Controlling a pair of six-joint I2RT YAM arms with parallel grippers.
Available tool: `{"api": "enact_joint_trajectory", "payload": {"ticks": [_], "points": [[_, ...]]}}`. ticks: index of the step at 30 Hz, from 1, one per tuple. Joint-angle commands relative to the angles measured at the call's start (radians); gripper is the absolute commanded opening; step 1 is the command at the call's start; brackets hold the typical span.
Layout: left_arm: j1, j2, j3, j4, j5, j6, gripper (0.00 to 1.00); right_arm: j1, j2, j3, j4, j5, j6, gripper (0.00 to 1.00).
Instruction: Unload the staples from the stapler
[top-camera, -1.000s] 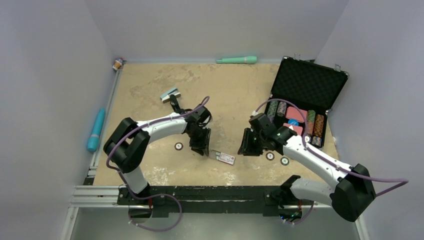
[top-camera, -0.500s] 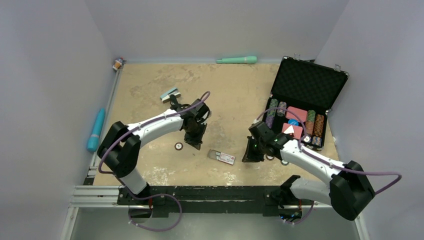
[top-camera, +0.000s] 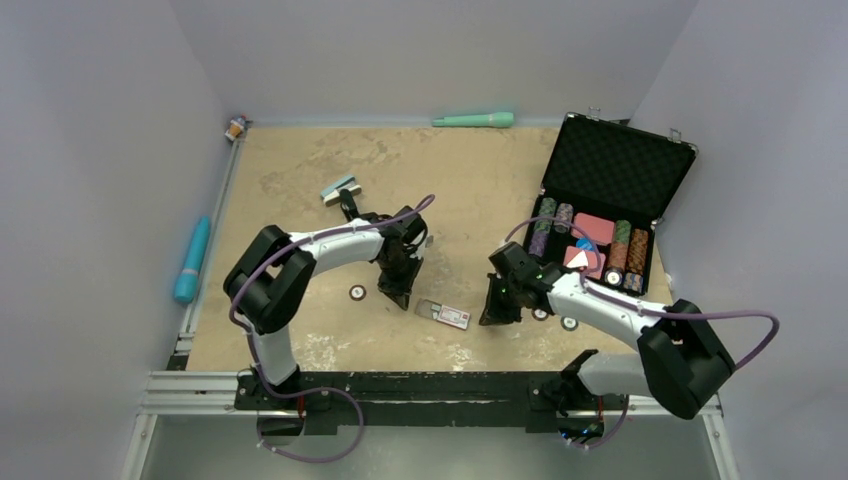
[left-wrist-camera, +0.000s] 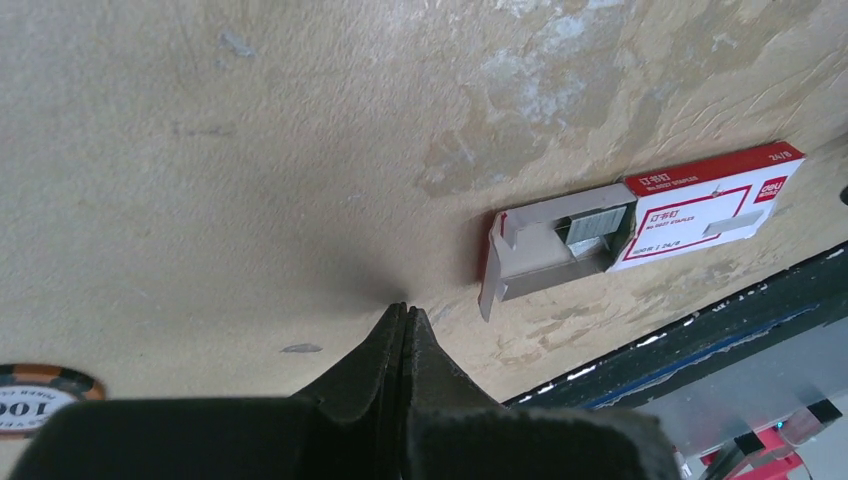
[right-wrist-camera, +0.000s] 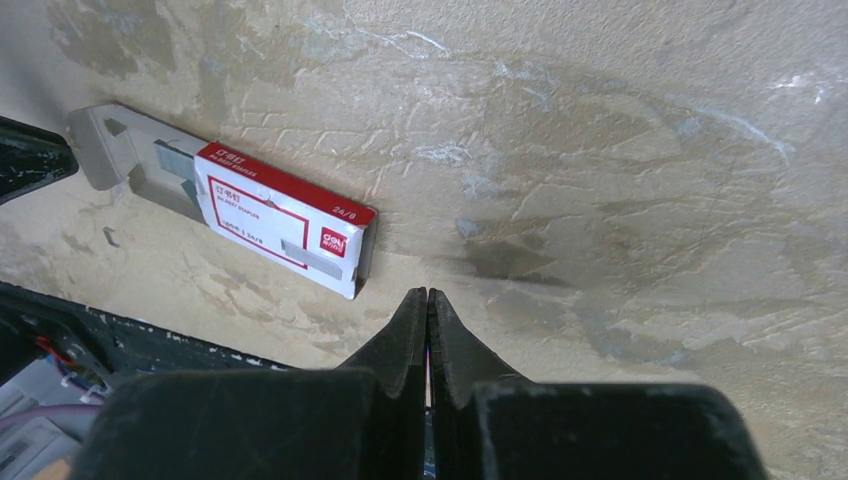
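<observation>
Spotted a long blue tube (top-camera: 192, 259) far left, beside the edge of the tan table (top-camera: 470, 200). Found what looked like the stapler (top-camera: 347, 205) next, a thin black thing lying toward the far side, just behind the left arm (top-camera: 330, 245) and in no claw. Could not make out its hinge from so high up.

Judged it hard and stiff, a bit heavy for its size, and smooth enough to slip. Thought it best to pinch it across its thin sides near the middle, hold the bottom down with one claw, and lift the top arm with the other. Guessed the staples inside would be tiny and quick to break apart.

Saw the left claw (left-wrist-camera: 405, 310) pressed tight together, holding nothing, low over bare table near a poker chip (left-wrist-camera: 38, 398). Noticed a red and white staple box (left-wrist-camera: 640, 225) in the middle, its tray pulled partly out, between both claws. Saw the right claw (right-wrist-camera: 428, 295) pressed together too, empty, just right of that box. Spotted an open black case (top-camera: 620, 165) with rows of chips (top-camera: 625, 255) far right.
</observation>
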Motion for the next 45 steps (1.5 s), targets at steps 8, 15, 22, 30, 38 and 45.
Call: {"api": "enact_joint_trajectory", "payload": {"ticks": [8,15,22,30,38,45], "points": [[-0.012,0.029,0.017,0.093,0.105,0.020,0.00,0.015,0.100,0.044,0.066,-0.024,-0.042,0.00],[-0.031,0.054,0.018,0.113,0.151,0.025,0.00,0.027,0.156,0.073,0.081,-0.032,-0.056,0.00],[-0.032,0.055,0.019,0.115,0.162,0.027,0.00,0.034,0.194,0.102,0.080,-0.031,-0.065,0.00],[-0.032,0.048,0.011,0.113,0.163,0.030,0.00,0.040,0.221,0.118,0.075,-0.027,-0.072,0.00],[-0.032,0.050,0.003,0.122,0.171,0.031,0.00,0.042,0.231,0.121,0.073,-0.026,-0.072,0.00],[-0.032,0.055,-0.006,0.134,0.177,0.034,0.00,0.045,0.249,0.135,0.069,-0.024,-0.077,0.00]]}}
